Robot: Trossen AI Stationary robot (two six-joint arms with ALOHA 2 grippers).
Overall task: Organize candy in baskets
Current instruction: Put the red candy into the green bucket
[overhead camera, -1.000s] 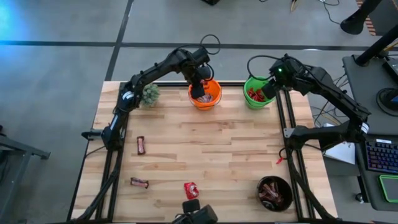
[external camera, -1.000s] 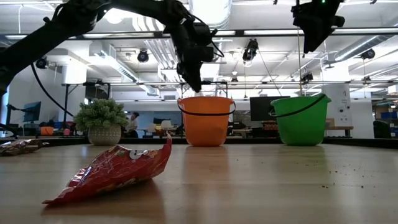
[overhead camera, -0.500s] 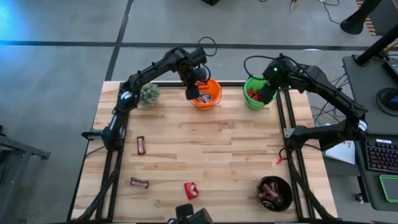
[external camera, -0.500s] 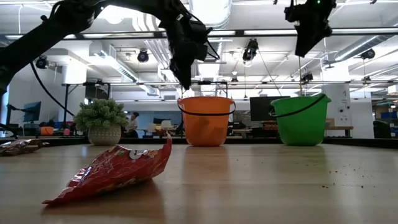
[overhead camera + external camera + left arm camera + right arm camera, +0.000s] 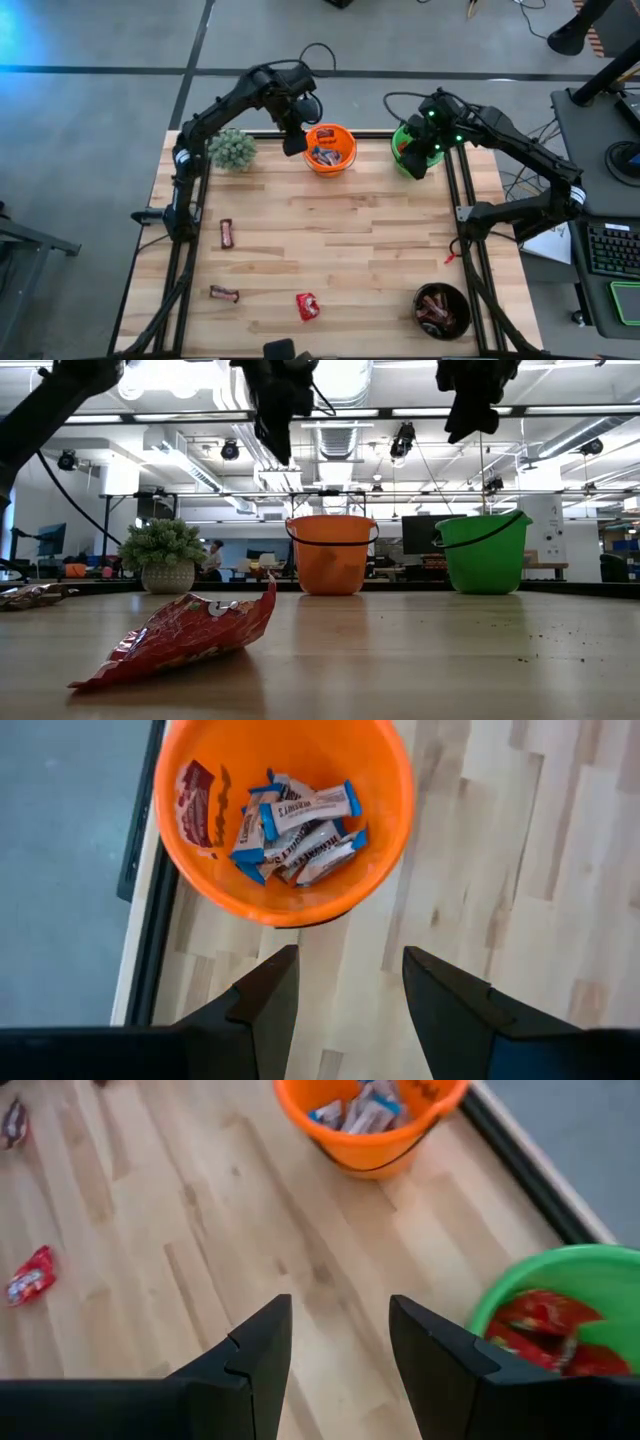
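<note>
Left end effector [image 5: 293, 146], released and empty, withdrawing from bright orange plastic pail [image 5: 331, 148] holding blue-and-white wrapped candies [image 5: 297, 828]; right end effector [image 5: 421, 161], released, hovering beside green pail [image 5: 405, 158].

My left gripper [image 5: 294, 143] is raised at the table's far edge, fingers [image 5: 262, 1003] apart, nothing between them. My right gripper [image 5: 421, 160] hangs high at the far right, fingers [image 5: 255, 1348] spread, empty too. Both arms reach forward, elbows bent.
</note>
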